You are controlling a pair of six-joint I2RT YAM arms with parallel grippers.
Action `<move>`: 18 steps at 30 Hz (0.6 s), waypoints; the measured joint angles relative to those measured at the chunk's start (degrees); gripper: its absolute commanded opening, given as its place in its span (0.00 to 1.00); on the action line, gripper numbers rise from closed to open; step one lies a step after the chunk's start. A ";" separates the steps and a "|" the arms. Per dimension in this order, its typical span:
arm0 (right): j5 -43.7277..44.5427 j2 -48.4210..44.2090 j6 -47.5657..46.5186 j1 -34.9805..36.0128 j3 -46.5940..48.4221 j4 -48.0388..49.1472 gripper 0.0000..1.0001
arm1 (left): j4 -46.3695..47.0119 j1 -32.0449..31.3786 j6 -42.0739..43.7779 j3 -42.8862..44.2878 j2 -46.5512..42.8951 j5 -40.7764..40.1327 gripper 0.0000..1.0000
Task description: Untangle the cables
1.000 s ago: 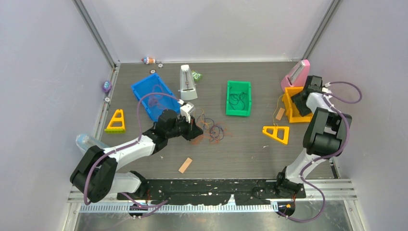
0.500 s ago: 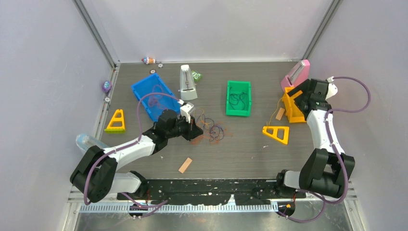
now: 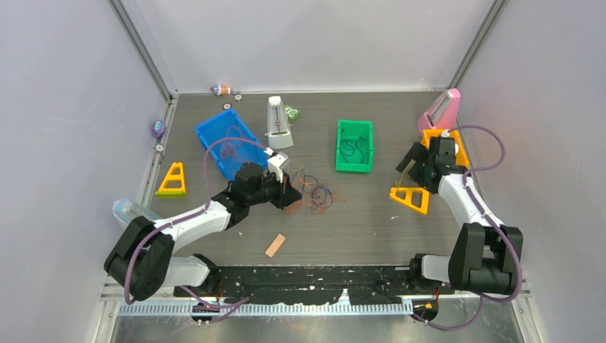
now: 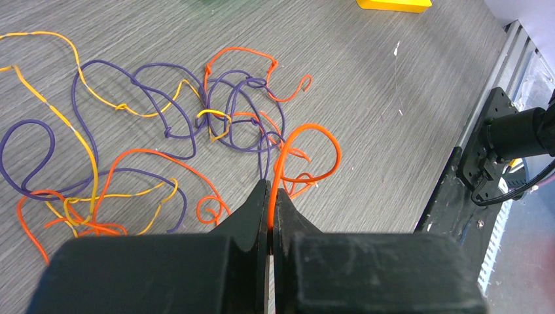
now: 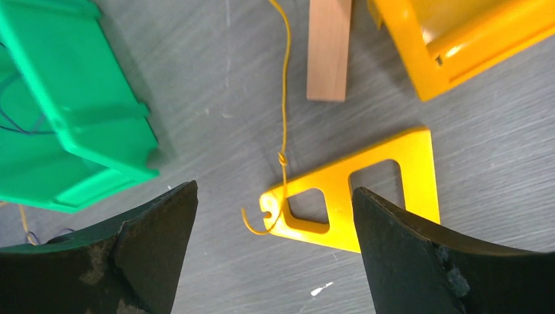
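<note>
Left claw (image 4: 269, 196): clenched on the orange cable (image 4: 313, 126), pinched right at the fingertips, on the near rim of the heap. The cables (image 4: 213, 118) lie in a loose tangle of orange, yellow and purple on the worktop (image 3: 371, 214), mid-table, just beyond that claw.

Right claw (image 5: 275, 193): released, jaws wide, nothing between them. It hovers well apart from the heap, over a lone yellow strand (image 5: 286, 85).

Step in hand, as I read it: grasp the lone yellow strand with the right claw, while the left keeps still, holding the orange cable.
- Any later pull on the orange cable should be low and slow, away from the knot at the centre, where yellow and purple cross tightly.
- The held loop curls back toward the purple strands. A quick tug would likely cinch the knot or drag the whole heap along.
- Nothing pins the heap. A second claw holding down the purple would probably help.
- The grip is only at the fingertips and the cable is thin, so slip seems possible.

Surroundings:
- The yellow strand has a small knot and a hooked end lying across a corner of a yellow triangular frame (image 5: 393, 170). It may snag there if lifted.
- A wooden stick (image 5: 327, 52) lies just beside the strand, and an orange-yellow holder (image 5: 458, 46) is near.
- The green bin (image 5: 72, 78) holds dark cables. The blue bin (image 3: 229, 139) shows a purple one.
- A second stick (image 3: 275, 245) lies on the near side of the heap, roughly along a pull towards the near edge.
</note>
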 measured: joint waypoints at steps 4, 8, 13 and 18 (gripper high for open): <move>-1.97 1.68 -1.01 0.17 -2.47 0.15 0.85 | 0.02 0.00 0.00 0.00 0.00 0.00 0.00; -3.67 5.27 -1.20 0.72 -2.62 1.31 0.78 | 0.00 0.00 0.00 0.00 0.00 0.02 0.00; -5.22 8.20 -0.74 2.32 -2.62 2.80 0.70 | 0.00 0.00 0.00 0.00 0.00 0.00 0.00; -6.23 9.11 -0.28 3.45 -2.62 2.89 0.26 | -0.46 0.00 0.07 0.00 0.00 -0.04 0.00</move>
